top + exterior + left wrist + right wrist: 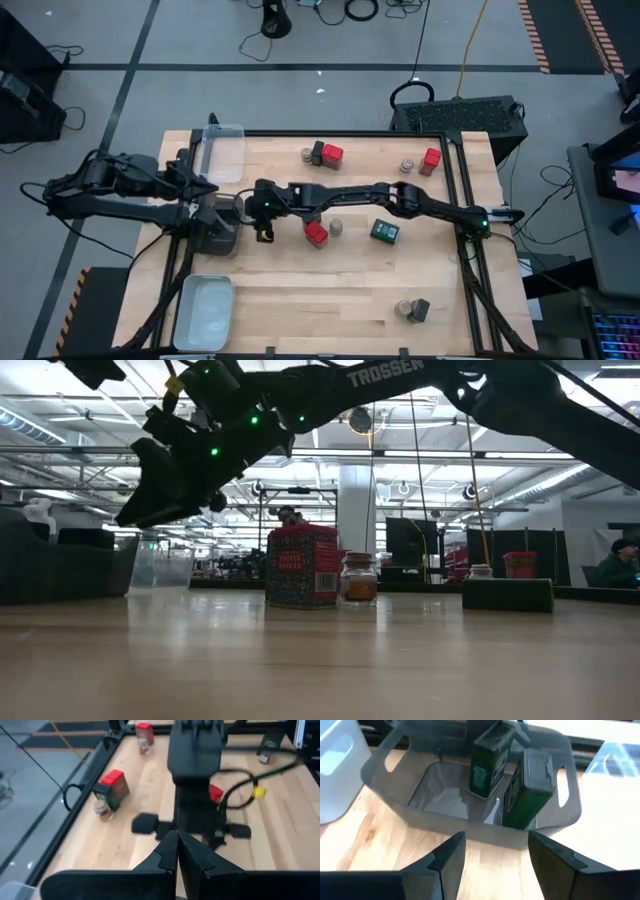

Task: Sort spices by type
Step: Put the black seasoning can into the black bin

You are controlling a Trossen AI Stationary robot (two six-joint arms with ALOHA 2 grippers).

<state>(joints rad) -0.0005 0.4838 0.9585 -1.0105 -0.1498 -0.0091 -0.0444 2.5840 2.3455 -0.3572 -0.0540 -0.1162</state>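
Observation:
My right gripper (495, 855) stands open at the near wall of the dark grey tray (395, 800), with nothing between its fingers; the arm reaches across the table to the tray (218, 235) at the left. Inside the tray are two dark green tins: one (491, 762) tilted farther in, one (529, 790) close to the near wall. My left gripper (177, 857) is shut and held above the table's left side (203, 190). Other spices stand on the table: a red tin (316, 234) beside a jar (337, 228), and a green tin (385, 231).
A clear tray (222, 150) stands at the far left, a white tray (205, 310) at the near left. More spices: a group (322, 153) at the far edge, a jar and red tin (431, 160) far right, a jar with a dark tin (412, 310) near right.

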